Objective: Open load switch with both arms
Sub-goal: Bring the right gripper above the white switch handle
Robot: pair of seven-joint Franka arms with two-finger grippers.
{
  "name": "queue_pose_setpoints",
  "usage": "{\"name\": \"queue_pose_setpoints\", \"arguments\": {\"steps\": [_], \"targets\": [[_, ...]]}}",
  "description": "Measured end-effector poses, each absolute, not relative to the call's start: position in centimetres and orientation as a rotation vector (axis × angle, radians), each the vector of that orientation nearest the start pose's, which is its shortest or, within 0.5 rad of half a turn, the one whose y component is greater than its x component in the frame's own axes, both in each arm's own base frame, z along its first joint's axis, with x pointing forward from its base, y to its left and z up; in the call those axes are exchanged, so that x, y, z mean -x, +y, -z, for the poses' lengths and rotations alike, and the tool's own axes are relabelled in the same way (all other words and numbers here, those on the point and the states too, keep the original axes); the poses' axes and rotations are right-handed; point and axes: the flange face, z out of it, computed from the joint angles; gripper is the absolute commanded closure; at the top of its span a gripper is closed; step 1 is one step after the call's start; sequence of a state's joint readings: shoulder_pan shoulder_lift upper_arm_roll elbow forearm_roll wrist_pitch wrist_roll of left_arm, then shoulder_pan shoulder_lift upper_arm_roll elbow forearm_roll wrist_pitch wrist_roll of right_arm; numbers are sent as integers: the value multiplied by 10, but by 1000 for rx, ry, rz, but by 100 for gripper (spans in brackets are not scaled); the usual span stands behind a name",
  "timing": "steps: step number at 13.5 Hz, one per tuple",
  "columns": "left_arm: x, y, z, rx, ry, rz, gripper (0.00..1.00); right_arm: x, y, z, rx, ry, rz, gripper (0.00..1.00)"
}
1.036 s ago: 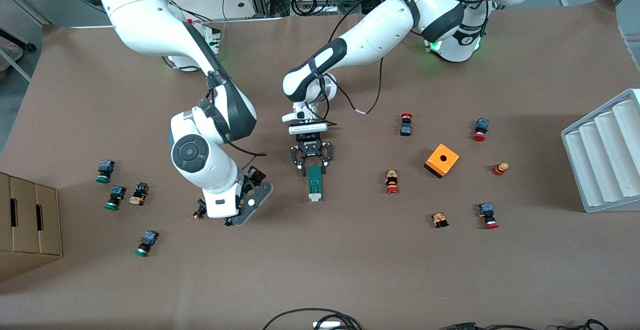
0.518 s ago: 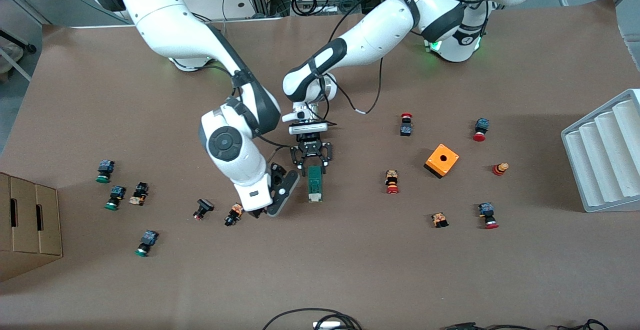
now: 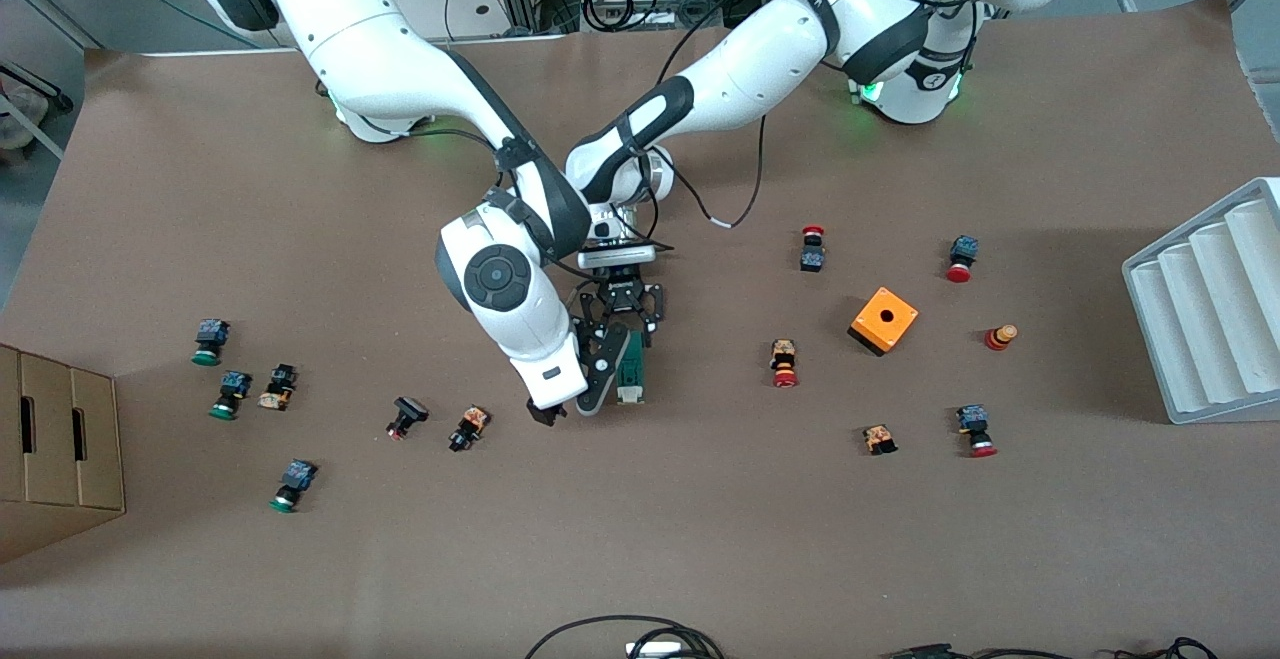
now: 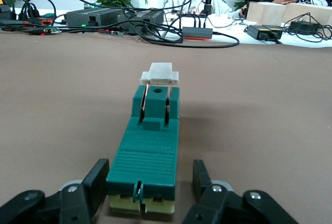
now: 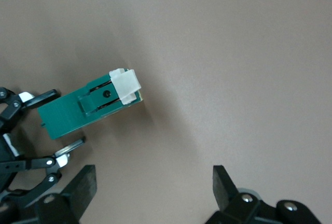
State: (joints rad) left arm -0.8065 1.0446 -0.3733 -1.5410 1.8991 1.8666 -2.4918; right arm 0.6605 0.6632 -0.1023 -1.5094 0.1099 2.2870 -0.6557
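I'm clamping the switch (image 3: 631, 369) w/ my left gripper (image 3: 624, 331), fingers pinching its end farthest from the front cam; the switch is lying flat on the table (image 3: 700, 539), mid-table, white tab at its nearer end. My right gripper (image 3: 572, 407) is hovering w/ jaws spread wide and nothing in them, well above the table beside the switch's tab end, toward the right arm's end.

Front view: my right arm is covering part of the switch's green body, so only a strip and the tab are showing. Left wrist view is giving me what the front can't: the whole switch (image 4: 148, 151) lengthwise, two thin metal strips running up to the tab, a small round hole near it, my fingers (image 4: 98, 182) pressing both sides. Right wrist view: the switch (image 5: 91, 107) from above, tab uncovered, both right fingers (image 5: 83, 185) well apart from it, the left gripper's black linkage around its other end.
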Motion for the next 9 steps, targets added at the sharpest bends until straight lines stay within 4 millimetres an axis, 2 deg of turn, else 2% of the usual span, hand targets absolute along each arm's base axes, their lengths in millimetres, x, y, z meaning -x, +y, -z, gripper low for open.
{"name": "queue_pose_setpoints", "arguments": {"steps": [5,9], "targets": [[-355,-577,-64,2548,-195,1766,27,-616,408,-282,2577,-1761,269,0],[-355,-577,-64,2548,-195,1766,27,-617,423,-264,2572,-1800,307,0]]}}
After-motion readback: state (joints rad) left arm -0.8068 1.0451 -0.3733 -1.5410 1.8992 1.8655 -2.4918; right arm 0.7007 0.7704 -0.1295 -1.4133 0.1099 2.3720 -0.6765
